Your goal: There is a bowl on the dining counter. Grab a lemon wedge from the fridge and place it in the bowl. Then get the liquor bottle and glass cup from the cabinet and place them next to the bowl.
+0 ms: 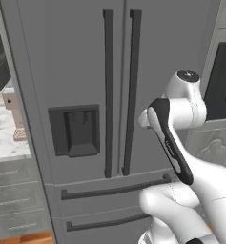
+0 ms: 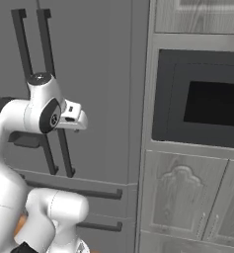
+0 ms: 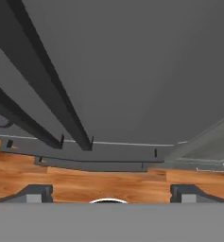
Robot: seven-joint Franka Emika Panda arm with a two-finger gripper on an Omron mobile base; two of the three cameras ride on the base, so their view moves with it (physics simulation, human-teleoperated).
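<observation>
The fridge (image 1: 86, 71) fills the left and centre of the left base view, doors closed. In the hand view the gripper (image 3: 108, 194) faces it, fingertips (image 3: 35, 194) spread wide apart, holding nothing.

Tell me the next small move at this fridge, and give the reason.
Probably bring the end effector forward to the right door's handle and close on it. The fridge doors are shut, so the lemon inside can't be reached yet. The fingers stand wide apart with nothing between them, short of the door.
</observation>
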